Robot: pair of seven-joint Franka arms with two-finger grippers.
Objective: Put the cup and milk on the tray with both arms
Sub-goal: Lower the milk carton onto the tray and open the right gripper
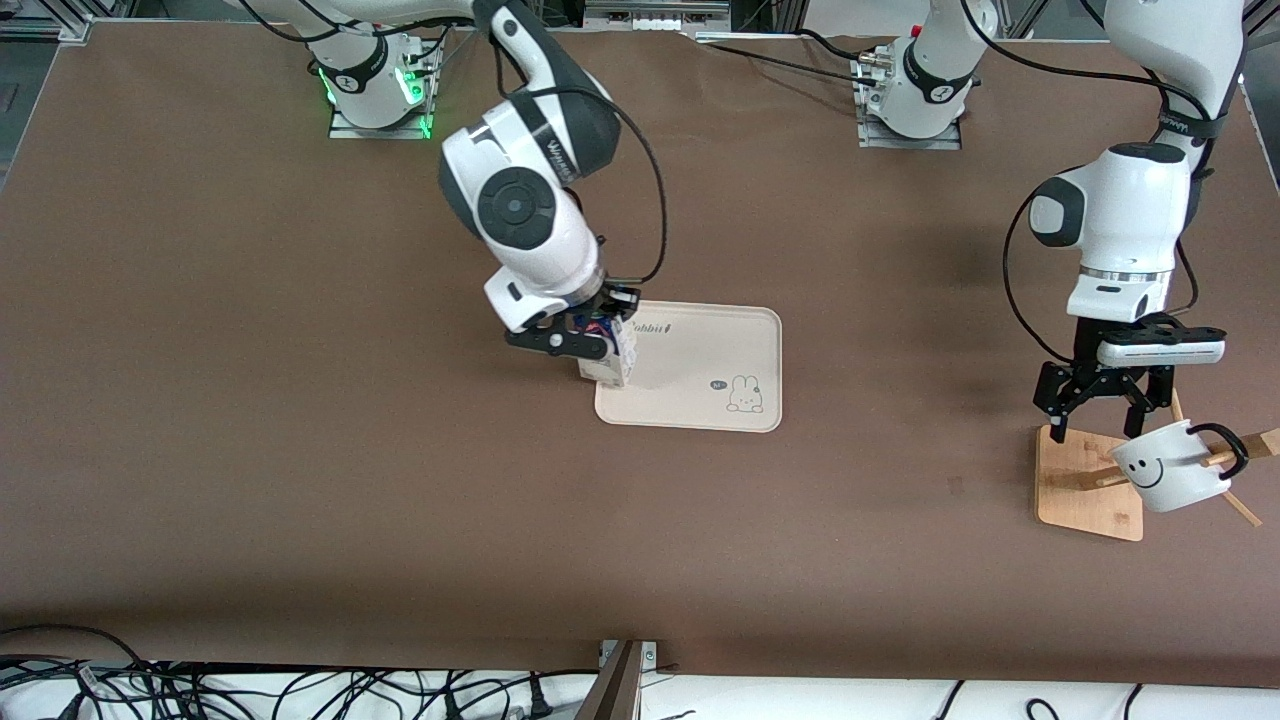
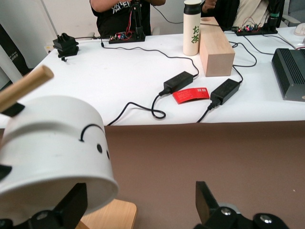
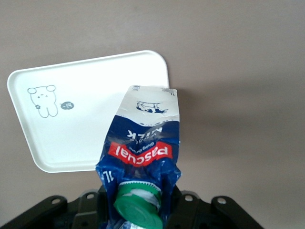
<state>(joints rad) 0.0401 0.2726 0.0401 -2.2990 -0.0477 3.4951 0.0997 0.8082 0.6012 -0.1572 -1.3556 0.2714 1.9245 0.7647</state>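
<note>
We see the right gripper (image 1: 592,350) clamped tight on the milk (image 1: 612,362), fingers pinching the carton up at its gable top. The carton hangs over the tray (image 1: 700,400), right at the tray's edge toward the right arm's end of the table. From the right wrist view, the milk (image 3: 143,148) shows its green cap closest to the camera and its white bottom down over the tray (image 3: 86,119) edge; whether the bottom already touches the tray, we cannot tell. The tray itself lies flat near the middle of the table (image 1: 300,450), its bunny drawing at the corner nearer the front camera and toward the left arm's end.

Over at the left arm's end of the table, the left gripper (image 1: 1095,420) hovers with its jaws spread wide, holding nothing. It sits just above the wooden rack (image 1: 1085,495), right beside the cup (image 1: 1170,465). The cup hangs tilted on a peg (image 1: 1255,443) of the rack, smiley face turned toward the front camera, black handle looped around the peg. In the left wrist view we catch the cup (image 2: 52,148) large next to one finger (image 2: 71,207), with the other finger well apart from it, and the peg (image 2: 26,88) poking out above the cup. The rack base stands near the table edge at that end, well apart from the tray.
</note>
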